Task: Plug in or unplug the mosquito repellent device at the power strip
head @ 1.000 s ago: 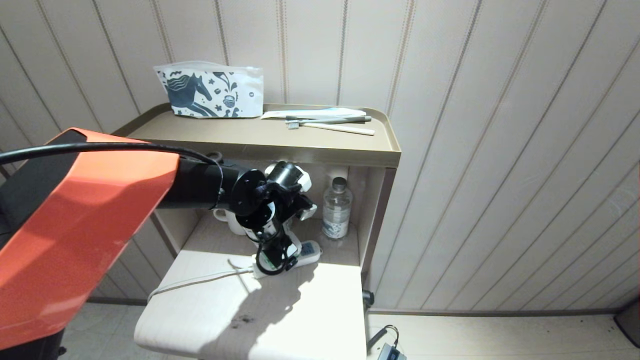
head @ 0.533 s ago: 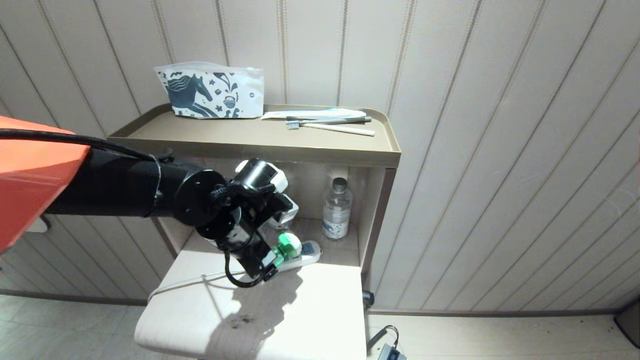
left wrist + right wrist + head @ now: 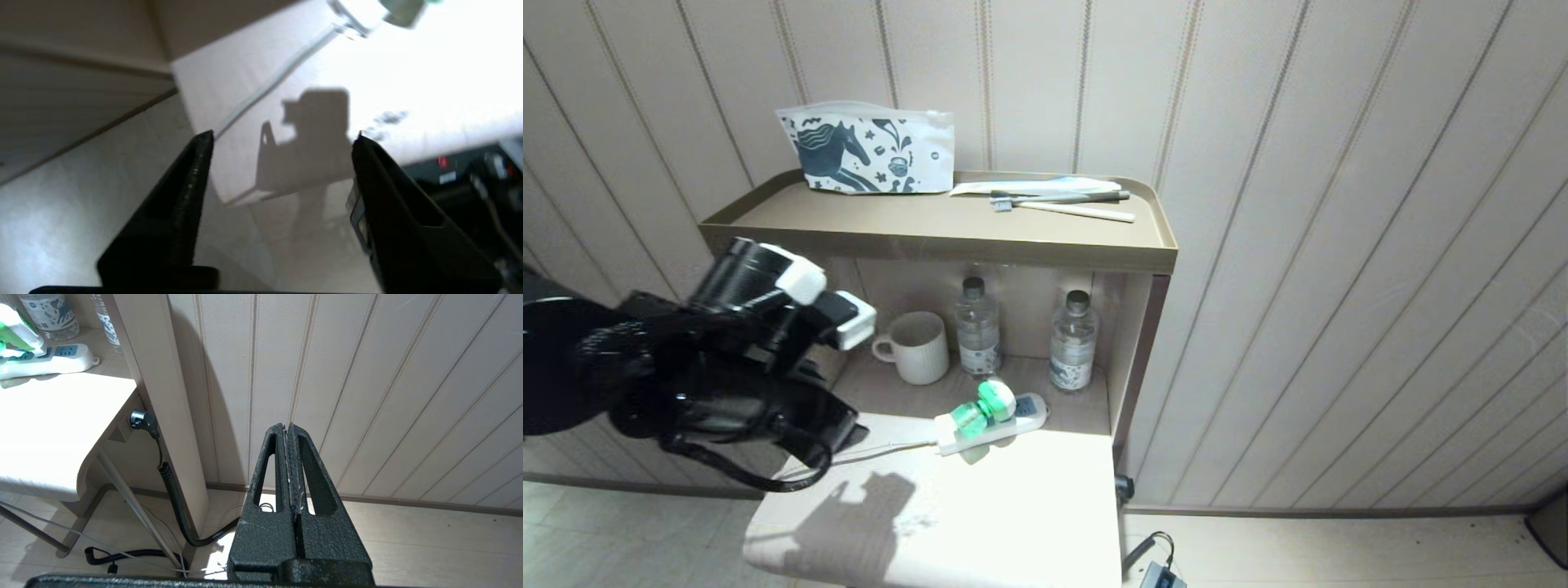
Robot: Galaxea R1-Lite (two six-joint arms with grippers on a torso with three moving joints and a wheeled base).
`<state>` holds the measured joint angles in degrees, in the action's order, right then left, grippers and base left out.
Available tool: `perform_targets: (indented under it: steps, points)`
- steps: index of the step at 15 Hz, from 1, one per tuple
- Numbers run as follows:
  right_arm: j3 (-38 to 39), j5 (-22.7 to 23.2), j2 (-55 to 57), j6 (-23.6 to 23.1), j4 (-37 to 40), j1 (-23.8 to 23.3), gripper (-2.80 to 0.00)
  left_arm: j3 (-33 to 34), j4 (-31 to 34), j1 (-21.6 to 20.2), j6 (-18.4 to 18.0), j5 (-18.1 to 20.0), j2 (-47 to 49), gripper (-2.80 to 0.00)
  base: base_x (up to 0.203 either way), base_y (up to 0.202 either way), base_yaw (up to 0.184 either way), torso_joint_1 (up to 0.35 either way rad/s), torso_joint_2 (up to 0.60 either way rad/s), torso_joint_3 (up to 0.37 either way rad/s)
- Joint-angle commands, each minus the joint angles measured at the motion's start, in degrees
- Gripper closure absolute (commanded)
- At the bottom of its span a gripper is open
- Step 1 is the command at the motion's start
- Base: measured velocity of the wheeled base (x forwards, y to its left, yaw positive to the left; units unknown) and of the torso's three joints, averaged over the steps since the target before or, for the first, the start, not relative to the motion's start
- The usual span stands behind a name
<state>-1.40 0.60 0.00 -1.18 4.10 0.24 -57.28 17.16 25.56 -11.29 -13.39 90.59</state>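
The translucent green mosquito repellent device (image 3: 982, 407) is sitting plugged into the white power strip (image 3: 1005, 427) near the tabletop (image 3: 980, 506) back edge, while the left gripper (image 3: 282, 139), fingers spread and empty, is hanging well apart beyond the tabletop's left edge, and the right gripper (image 3: 288, 430) is resting clenched.

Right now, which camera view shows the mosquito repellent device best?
The head view: the whole green mosquito repellent device shows, sitting on the power strip. The right wrist view catches only part of it at the picture's edge. The left wrist view shows just a blurred sliver.
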Motion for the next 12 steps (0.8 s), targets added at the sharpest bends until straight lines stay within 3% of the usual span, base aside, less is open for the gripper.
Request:
perform_targets:
  steps: [1, 3, 6, 10, 12]
  points:
    - [0.00, 0.02, 0.00, -0.05, 0.03, 0.02, 0.00, 4.02, -3.27, -5.35, 0.53, -0.07, -8.57, 0.00, 0.000, 0.000, 0.000, 0.000, 0.00, 0.000]
    - [0.00, 0.10, 0.00, -0.05, 0.03, 0.02, 0.00, 9.80, -10.29, -11.43, 1.07, -0.12, -15.00, 0.00, 0.000, 0.000, 0.000, 0.000, 0.00, 0.000]
    - [0.00, 0.02, 0.00, -0.05, 0.03, 0.02, 0.00, 18.99, -19.13, -15.67, 1.71, 0.37, -24.85, 0.00, 0.000, 0.000, 0.000, 0.000, 0.00, 0.000]
    - [0.00, 0.02, 0.00, -0.05, 0.03, 0.02, 0.00, 25.92, -21.54, -19.11, 2.05, 4.44, -36.63, 0.00, 0.000, 0.000, 0.000, 0.000, 0.00, 0.000]
    - [0.00, 0.02, 0.00, -0.05, 0.03, 0.02, 0.00, 27.20, -21.56, -19.57, 3.26, 3.63, -42.68, 0.00, 0.000, 0.000, 0.000, 0.000, 0.00, 0.000]
